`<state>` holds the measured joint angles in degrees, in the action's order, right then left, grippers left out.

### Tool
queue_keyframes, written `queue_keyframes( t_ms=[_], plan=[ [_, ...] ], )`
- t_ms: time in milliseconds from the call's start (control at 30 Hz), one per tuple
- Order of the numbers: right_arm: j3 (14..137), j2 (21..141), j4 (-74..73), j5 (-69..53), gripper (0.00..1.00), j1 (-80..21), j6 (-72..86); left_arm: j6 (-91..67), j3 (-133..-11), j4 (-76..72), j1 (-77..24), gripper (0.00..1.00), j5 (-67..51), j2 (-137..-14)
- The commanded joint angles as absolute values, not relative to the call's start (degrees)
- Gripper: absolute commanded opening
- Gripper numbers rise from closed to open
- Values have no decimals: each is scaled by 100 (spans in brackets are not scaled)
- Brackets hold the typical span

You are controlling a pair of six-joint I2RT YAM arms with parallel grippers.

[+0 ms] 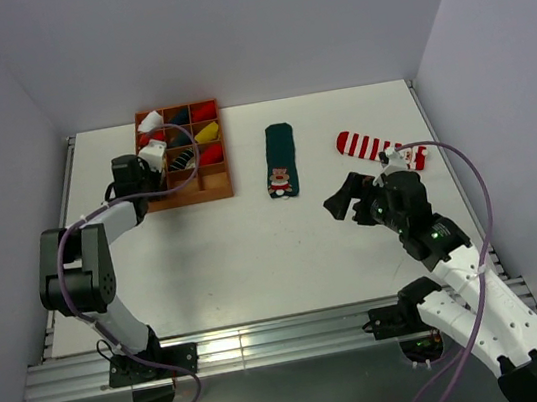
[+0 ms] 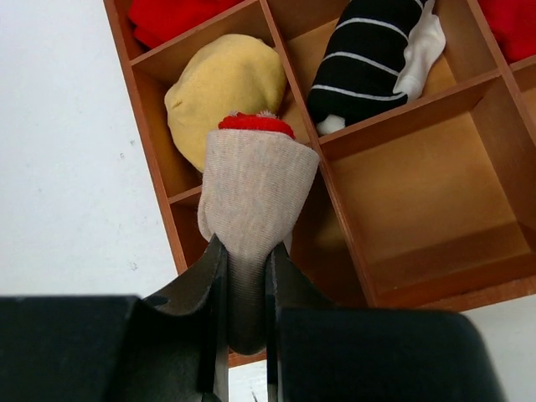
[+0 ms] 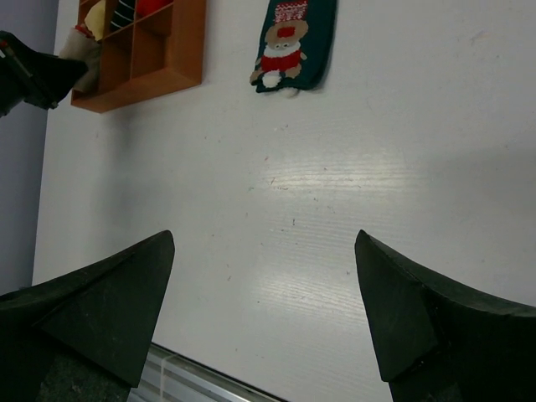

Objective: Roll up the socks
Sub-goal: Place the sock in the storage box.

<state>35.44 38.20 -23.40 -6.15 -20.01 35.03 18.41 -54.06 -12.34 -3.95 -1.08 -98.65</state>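
Note:
My left gripper (image 2: pixel 247 255) is shut on a rolled beige sock with a red toe (image 2: pixel 255 188) and holds it over the near-left cells of the wooden organizer box (image 2: pixel 402 107). From above, that gripper (image 1: pixel 146 165) and the beige sock (image 1: pixel 154 154) sit at the box's left side. The dark green sock with a figure (image 1: pixel 280 161) lies flat mid-table and also shows in the right wrist view (image 3: pixel 293 38). Further right, the red-and-white striped sock (image 1: pixel 372 148) lies flat. My right gripper (image 1: pixel 341 200) hovers open over bare table, its jaws (image 3: pixel 264 243) wide and empty.
The box (image 1: pixel 189 199) stands at the back left of the white table. Its cells hold a yellow bundle (image 2: pixel 222 84), a black-and-white striped bundle (image 2: pixel 368 59) and red bundles (image 2: pixel 167 17). The cell to the right of the held sock is empty. Walls close in both sides.

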Motion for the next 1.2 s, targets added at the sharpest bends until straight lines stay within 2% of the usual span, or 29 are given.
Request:
queue_keyframes(
  t_ms=[0, 333, 700, 1167],
  plan=[
    [3516, 3841, -2074, -659, 95, -2021, 3437, 2030, -5502, -994, -299, 1, -650, -9800],
    [3603, 3841, -2162, -563, 95, -2021, 3358, 2294, -6152, 342, -193, 1, -1151, -10318],
    [3656, 3832, -2267, -325, 95, -2021, 3191, 2294, -6574, 949, -70, 1, -810, -10845],
    [3604, 3797, -2250, -290, 95, -2030, 3182, 2039, -6161, 1143, -26, 1, -738, -10364]
  ],
)
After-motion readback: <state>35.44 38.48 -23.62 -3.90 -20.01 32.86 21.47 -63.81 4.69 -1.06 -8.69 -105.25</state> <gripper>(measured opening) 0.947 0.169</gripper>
